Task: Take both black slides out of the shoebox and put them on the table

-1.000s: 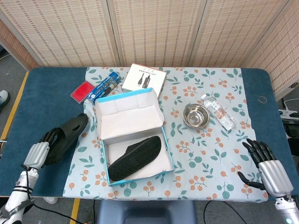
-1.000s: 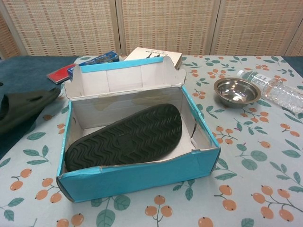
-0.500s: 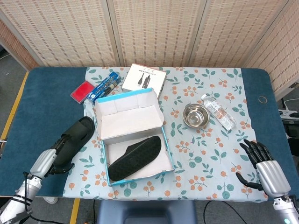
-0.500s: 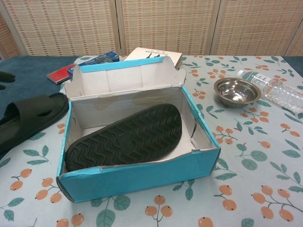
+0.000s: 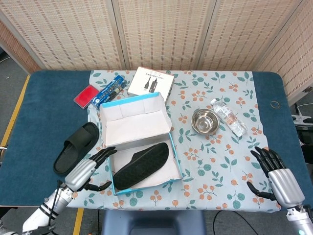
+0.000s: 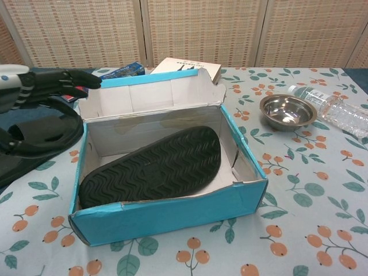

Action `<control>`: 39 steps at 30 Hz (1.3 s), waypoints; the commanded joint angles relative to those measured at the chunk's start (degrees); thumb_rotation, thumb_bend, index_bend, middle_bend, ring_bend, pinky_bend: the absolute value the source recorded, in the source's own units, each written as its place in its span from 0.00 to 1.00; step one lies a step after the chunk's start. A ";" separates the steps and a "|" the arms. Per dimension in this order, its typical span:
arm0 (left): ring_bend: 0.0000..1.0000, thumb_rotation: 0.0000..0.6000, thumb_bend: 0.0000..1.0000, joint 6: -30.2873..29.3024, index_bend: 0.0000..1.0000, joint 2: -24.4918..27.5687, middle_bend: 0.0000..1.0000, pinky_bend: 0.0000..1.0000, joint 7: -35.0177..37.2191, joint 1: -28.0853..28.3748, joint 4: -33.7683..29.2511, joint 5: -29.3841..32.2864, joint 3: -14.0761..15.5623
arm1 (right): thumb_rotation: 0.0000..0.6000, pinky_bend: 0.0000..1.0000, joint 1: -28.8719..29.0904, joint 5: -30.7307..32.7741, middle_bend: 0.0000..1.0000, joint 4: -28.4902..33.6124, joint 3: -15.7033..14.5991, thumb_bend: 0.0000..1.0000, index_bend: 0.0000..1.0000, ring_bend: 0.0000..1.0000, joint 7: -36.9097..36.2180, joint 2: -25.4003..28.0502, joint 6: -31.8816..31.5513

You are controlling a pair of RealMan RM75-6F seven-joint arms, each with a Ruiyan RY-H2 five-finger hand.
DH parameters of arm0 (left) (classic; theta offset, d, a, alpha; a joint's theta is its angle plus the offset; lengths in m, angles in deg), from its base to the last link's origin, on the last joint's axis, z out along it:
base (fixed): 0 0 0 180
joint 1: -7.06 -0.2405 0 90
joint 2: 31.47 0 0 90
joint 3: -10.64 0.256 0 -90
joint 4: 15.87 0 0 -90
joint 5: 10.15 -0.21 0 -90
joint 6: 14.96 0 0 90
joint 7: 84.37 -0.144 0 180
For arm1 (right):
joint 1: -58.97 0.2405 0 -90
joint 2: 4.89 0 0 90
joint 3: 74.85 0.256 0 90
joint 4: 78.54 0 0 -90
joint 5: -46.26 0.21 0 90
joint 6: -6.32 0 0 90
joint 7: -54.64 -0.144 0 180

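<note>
Since the earlier frames the left hand (image 5: 87, 169) has let go of the first slide (image 5: 76, 147) and swung toward the shoebox (image 5: 138, 142) — it now hovers at the box's near left corner, fingers spread and holding nothing, the fingertips reaching over the left wall. That slide lies flat on the table (image 5: 44, 107), strap up, just left of the box and half on the blue surface, half on the floral cloth (image 5: 215, 161). It sits beside the hand, behind it in the head view, and the two look apart.

The second slide (image 5: 142, 165) is inside the shoebox, sole up, lying diagonally from the near left corner toward the right wall; in the chest view its ridged sole (image 6: 150, 167) fills most of the floor. Nothing else shows in the box, whose lid flap stands open at the back. The left hand's fingertips are near this slide's heel end but not on it.

In the chest view the left hand (image 6: 40, 85) crosses above the first slide (image 6: 35, 138), dark fingers pointing at the box's back left corner.

The right hand (image 5: 276, 171) rests open near the table's right edge, well apart from both slides.

Right of the box stand a steel bowl (image 5: 204, 121) — empty — and a lying water bottle (image 5: 228, 117). Behind the box are a booklet (image 5: 150, 83), a blue packet (image 5: 108, 91) and a red case (image 5: 86, 95).
</note>
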 commanded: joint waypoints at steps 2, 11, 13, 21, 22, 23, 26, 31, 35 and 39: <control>0.00 1.00 0.33 6.60 0.00 -5.66 0.00 0.18 -9.79 5.76 0.93 11.94 -2.96 | 0.75 0.00 -0.15 -0.06 0.00 -0.10 -0.02 0.24 0.00 0.00 -0.38 0.23 -0.32; 0.00 1.00 0.33 8.46 0.00 -13.01 0.00 0.18 -19.29 10.80 3.75 21.72 -3.47 | 0.75 0.00 -0.25 0.33 0.00 -0.30 0.21 0.24 0.00 0.00 -1.40 0.59 -0.68; 0.00 1.00 0.33 8.56 0.00 -14.02 0.00 0.18 -21.64 11.88 4.29 23.87 -3.35 | 0.75 0.00 -0.25 0.37 0.00 -0.36 0.22 0.24 0.00 0.00 -1.57 0.64 -0.67; 0.00 1.00 0.33 6.44 0.00 -16.17 0.00 0.20 -29.02 14.58 6.59 29.97 -2.89 | 0.75 0.00 -0.26 0.43 0.00 -0.50 0.22 0.24 0.00 0.00 -2.43 0.99 -0.73; 0.00 1.00 0.33 6.38 0.00 -16.24 0.00 0.20 -29.22 14.71 6.69 30.38 -2.89 | 0.75 0.00 -0.28 0.42 0.00 -0.49 0.23 0.24 0.00 0.00 -2.45 1.01 -0.78; 0.00 1.00 0.33 6.38 0.00 -16.24 0.00 0.20 -29.22 14.71 6.69 30.38 -2.89 | 0.75 0.00 -0.28 0.42 0.00 -0.49 0.23 0.24 0.00 0.00 -2.45 1.01 -0.78; 0.00 1.00 0.33 6.22 0.00 -16.23 0.02 0.26 -29.72 15.02 7.13 31.81 -2.93 | 0.75 0.00 -0.42 0.53 0.00 -0.45 0.29 0.24 0.00 0.00 -2.49 1.09 -1.05; 0.10 0.99 0.33 10.86 0.10 -12.73 0.11 0.36 -31.81 18.61 4.75 44.66 -3.15 | 0.75 0.00 -0.60 1.37 0.00 -0.56 0.65 0.24 0.00 0.00 -2.59 1.10 -1.24; 0.16 1.00 0.33 10.61 0.10 -11.87 0.20 0.40 -33.21 20.71 3.67 47.02 -2.66 | 0.75 0.00 -0.59 1.04 0.00 -0.41 0.49 0.24 0.00 0.00 -2.97 1.48 -1.22; 0.18 1.00 0.33 10.62 0.09 -11.67 0.22 0.42 -34.35 22.41 3.44 49.56 -1.60 | 0.75 0.00 -0.85 1.38 0.00 -0.42 0.74 0.24 0.00 0.00 -2.91 1.49 -1.71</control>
